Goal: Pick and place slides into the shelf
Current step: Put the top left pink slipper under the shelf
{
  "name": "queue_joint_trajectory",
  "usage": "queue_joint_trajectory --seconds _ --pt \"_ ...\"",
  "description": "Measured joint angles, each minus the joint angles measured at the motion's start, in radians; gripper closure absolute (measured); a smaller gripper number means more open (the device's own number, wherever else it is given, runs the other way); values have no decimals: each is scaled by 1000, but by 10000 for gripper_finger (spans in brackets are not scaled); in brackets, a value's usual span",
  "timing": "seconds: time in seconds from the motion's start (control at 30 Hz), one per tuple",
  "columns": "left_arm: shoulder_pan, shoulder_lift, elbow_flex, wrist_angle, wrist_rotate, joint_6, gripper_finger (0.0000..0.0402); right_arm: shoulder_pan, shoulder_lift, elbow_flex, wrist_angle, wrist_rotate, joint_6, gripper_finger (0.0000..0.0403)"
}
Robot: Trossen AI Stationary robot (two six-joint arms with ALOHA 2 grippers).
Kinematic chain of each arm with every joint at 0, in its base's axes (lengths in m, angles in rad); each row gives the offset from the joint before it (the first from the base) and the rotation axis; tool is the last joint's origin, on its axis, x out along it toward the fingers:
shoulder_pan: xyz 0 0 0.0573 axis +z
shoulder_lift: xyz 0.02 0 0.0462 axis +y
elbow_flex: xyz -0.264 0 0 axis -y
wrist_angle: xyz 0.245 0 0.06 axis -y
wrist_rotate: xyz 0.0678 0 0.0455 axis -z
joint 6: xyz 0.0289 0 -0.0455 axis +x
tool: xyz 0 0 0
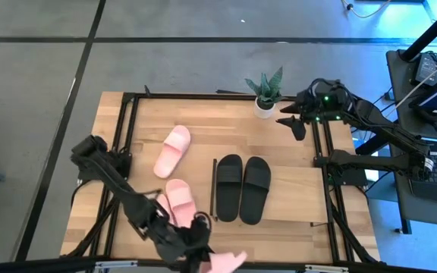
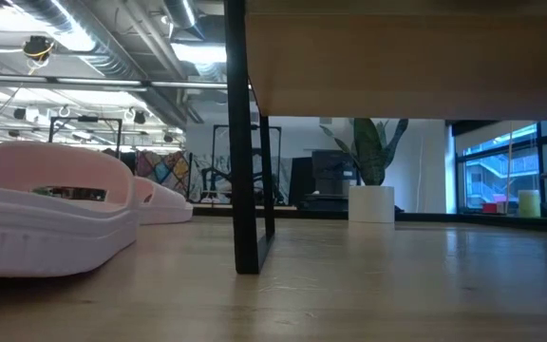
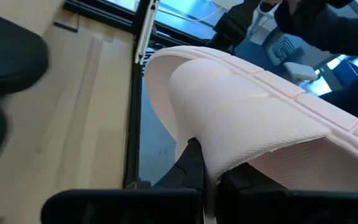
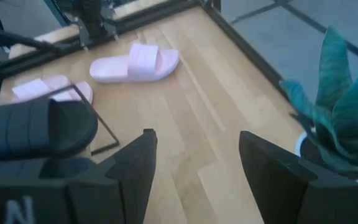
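Left gripper point(image 1: 203, 254) sits at the bottom edge of the high view, low centre-left, clamped shut on a pink slide point(image 1: 227, 262) whose free end juts to the right and slightly up, by the desk's front edge. In the left wrist view the strap of that slide point(image 3: 241, 124) arches just above the dark fingers point(image 3: 191, 168), so the hold looks to be on the strap itself.

The shelf point(image 1: 279, 216) lies up and to the right of the left gripper, near the middle of the high view, with the black pair point(image 1: 243, 187) already side by side on its top board, long axes running up-down in the frame. Three more pink slides rest on the desk: one point(image 1: 172, 150) angled at upper left of the shelf, two point(image 1: 179, 199) just above the left gripper.

Right gripper point(image 1: 293, 121) waits at upper right beside the potted plant point(image 1: 265, 91), fingers partly open and empty. The left arm is plainly the nearer one; its carry likely runs up and rightward toward the shelf.
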Motion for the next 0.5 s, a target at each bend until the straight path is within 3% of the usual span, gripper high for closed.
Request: queue_joint_trajectory --seconds 0.27,0.5 --pt "3 117 -1 146 -36 -4 401 1 -3 0 -104 -11 -10 175" --pt "3 133 -1 164 -68 -3 401 1 -30 33 -109 -206 97 175"
